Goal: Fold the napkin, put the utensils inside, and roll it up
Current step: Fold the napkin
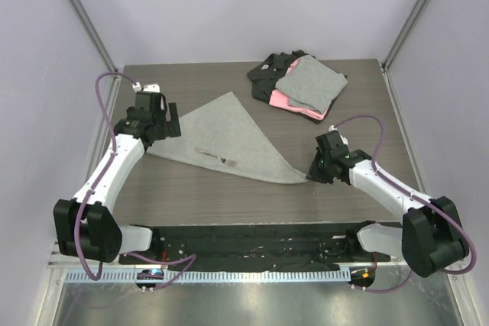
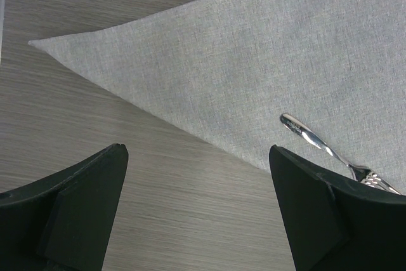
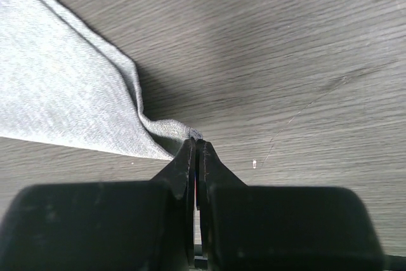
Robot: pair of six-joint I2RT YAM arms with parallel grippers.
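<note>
Pale lilac walls (image 1: pixel 229 5) close in a grey wood-grain surface (image 1: pixel 191 196). At the left of the overhead view, the left arm (image 1: pixel 114 169) rises from its base in the lower left corner and reaches toward the back, its wrist bent downward. The left end effector (image 2: pixel 200 179) hangs with its jaws spread wide and holds nothing. It is over the napkin's left corner.

The napkin (image 1: pixel 229 131) lies flat in the middle, folded into a triangle. Its peak points to the back, and its long edge slants from middle left down to a sharp tip at the right. On the cloth near that long edge rests a fork (image 1: pixel 216 156), lying roughly along the edge with its handle to the left and its tines to the right.

Further back sits a stack of cloths (image 1: pixel 302 85) in grey, pink and black. The right arm (image 1: pixel 382 185) stretches low from the lower right, and the right end effector (image 3: pixel 196 150) is pinched shut on the napkin's puckered right tip.
</note>
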